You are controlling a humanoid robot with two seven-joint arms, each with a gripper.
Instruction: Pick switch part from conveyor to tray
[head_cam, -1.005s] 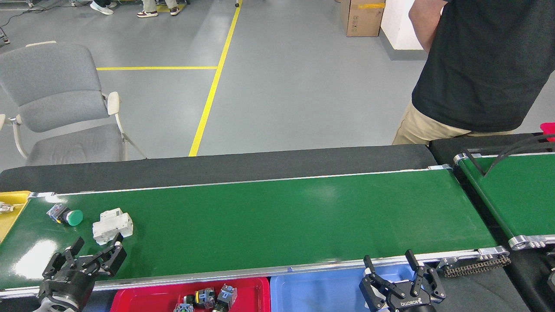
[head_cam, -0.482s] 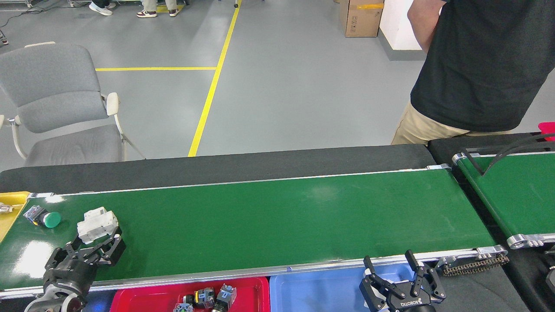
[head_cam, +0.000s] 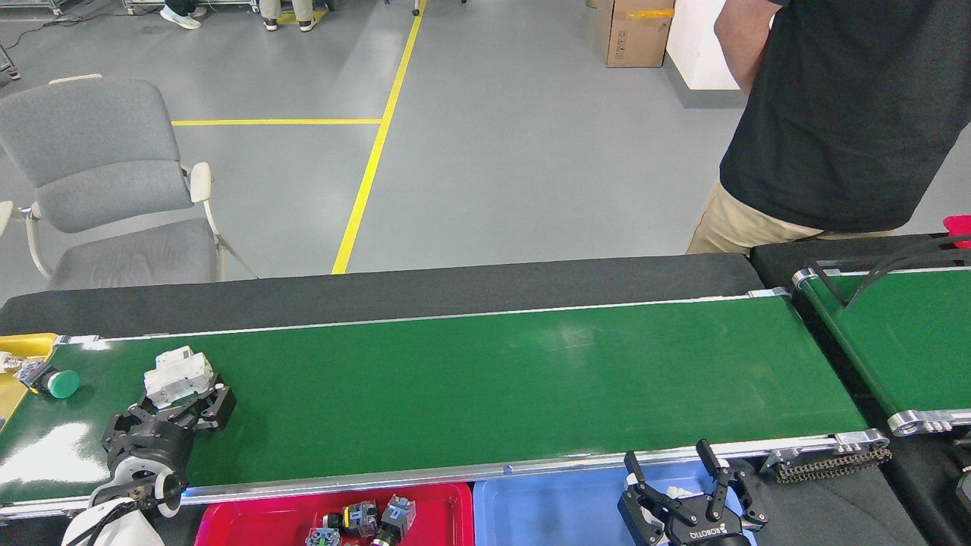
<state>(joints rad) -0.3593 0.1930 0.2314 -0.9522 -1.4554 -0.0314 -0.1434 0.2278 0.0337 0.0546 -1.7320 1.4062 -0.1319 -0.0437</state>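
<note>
So the biggest thing here is the long glossy dark-green conveyor belt with silver side rails [head_cam: 470, 379], stretching across nearly the whole head view, with a black padded strip running along its far side. Behind it there's a person in a black shirt and tan trousers [head_cam: 834, 121] standing at the far right, and a grey upholstered chair with cream armrests [head_cam: 106, 189] off to the far left on the grey floor. A shorter green belt with a black guide bar [head_cam: 903, 341] sits at the right end, angled away.

Along the near edge, below the belt, there's a light-blue plastic tray [head_cam: 554, 516] and next to it a red plastic tray [head_cam: 265, 523] with a few small switch bits [head_cam: 364, 522] already lying in it. A sliver of yellow tray [head_cam: 15, 345] peeks in at the left end.

The white blocky plastic switch part [head_cam: 179, 375] is on the belt near the left end. The left black gripper [head_cam: 191, 400] is right up against its near side, fingers spread with the tips reaching the part's lower edge, not closed on it. Further left, well apart from that, a small green-capped push button [head_cam: 53, 381] lies on its side at the belt's very end.

The right black gripper [head_cam: 671, 474] hangs over the blue tray, fingers spread wide, holding nothing.
</note>
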